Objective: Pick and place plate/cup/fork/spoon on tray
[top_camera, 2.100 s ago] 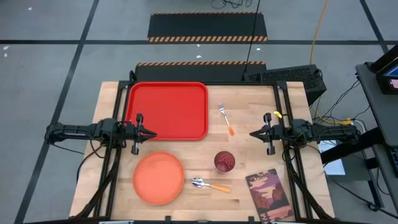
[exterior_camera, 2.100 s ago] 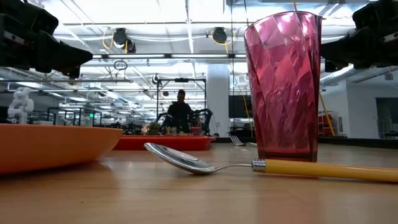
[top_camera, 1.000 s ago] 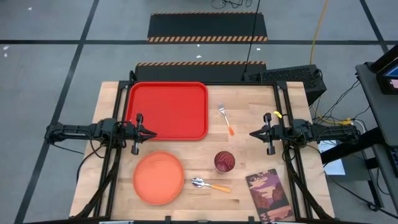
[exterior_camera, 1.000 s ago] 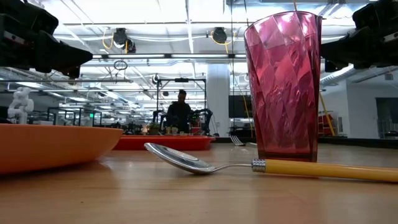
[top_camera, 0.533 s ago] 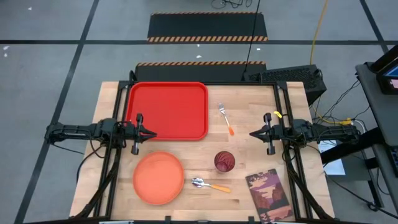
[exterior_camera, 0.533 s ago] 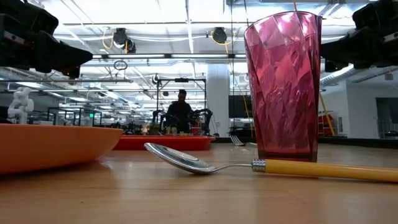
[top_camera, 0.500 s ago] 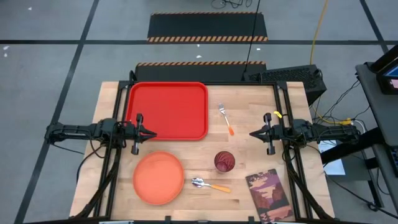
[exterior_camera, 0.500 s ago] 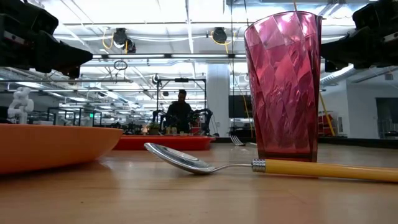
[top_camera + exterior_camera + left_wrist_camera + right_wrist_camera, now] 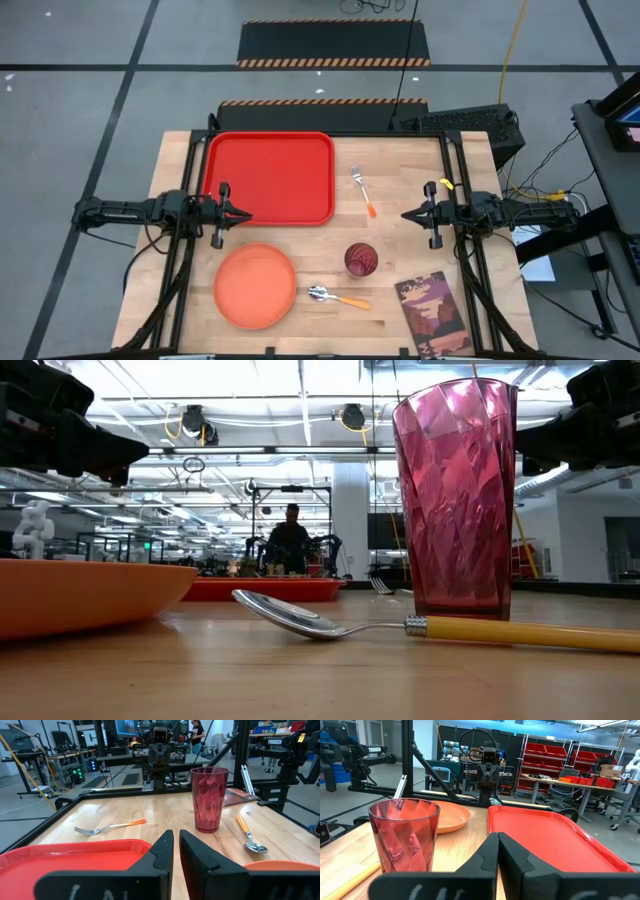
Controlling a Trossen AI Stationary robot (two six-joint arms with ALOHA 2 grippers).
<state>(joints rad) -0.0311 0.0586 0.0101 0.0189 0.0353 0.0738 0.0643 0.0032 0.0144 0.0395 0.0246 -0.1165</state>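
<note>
**Dishes lay loose on the desk, both tools idle**

The desk [image 9: 400,160] was pale butcher-block wood with visible strips. At its far side sat the tray [image 9: 270,177], glossy bright red plastic, rectangular with rounded corners and a raised rim, nothing in it. The plate [image 9: 255,285], round, flat and matte salmon-orange, lay on the near side of the desk, just apart from the tray's near edge. Beside it lay the spoon [image 9: 337,296], its polished metal bowl toward the plate, its orange handle pointing away. The cup [image 9: 361,260], a faceted translucent dark red tumbler, stood upright just beyond the spoon. The fork [image 9: 362,191], metal tines and orange handle, lay to the right of the tray. A brownish printed book [image 9: 428,313] rested at the near right corner.

The left tool [image 9: 240,213] hung level over the tray's near left corner, fingers nearly together, holding nothing. The right tool [image 9: 408,214] mirrored it from the right, pinched closed and empty, facing inward.
</note>
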